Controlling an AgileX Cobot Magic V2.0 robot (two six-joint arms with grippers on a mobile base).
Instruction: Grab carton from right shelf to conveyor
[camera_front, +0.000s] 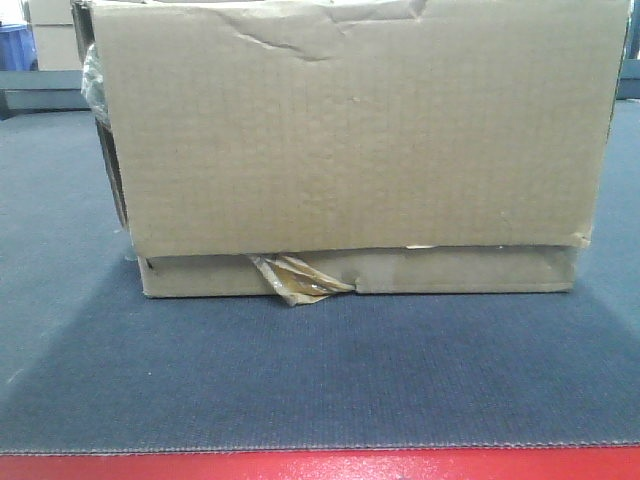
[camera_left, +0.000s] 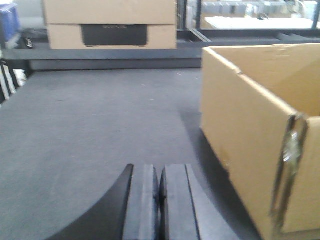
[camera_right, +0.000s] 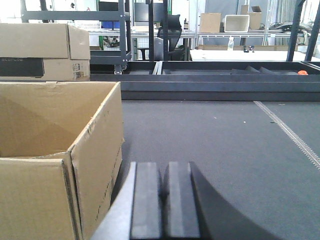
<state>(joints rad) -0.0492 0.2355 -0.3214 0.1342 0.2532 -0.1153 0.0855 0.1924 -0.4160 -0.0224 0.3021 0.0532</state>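
1. Left gripper (camera_left: 159, 200) shows its two dark pads pressed flat together with nothing between them, hovering low over the conveyor (camera_left: 100, 130).
2. Right gripper (camera_right: 164, 200) is likewise pressed together on nothing — its pads meet along a thin seam above the grey belt.
3. To the right of the left gripper, and near it, stands the carton (camera_left: 250, 140); its open top and a taped corner edge face that wrist camera.
4. To the left of the right gripper the same carton sits close by, open at the top, its near wall just beside the gripper's pale flank — whether they touch is hard to tell from this angle.
5. Seen from the front, the carton rests flat on the belt between the two arms, with a creased upper panel and a loose curl of packing tape (camera_front: 295, 280) at its lower flap.
6. A red edge strip (camera_front: 320, 466) runs along the belt's near side.
7. Beyond both grippers, across the belt, another cardboard box (camera_left: 110, 25) stands on a dark ledge.
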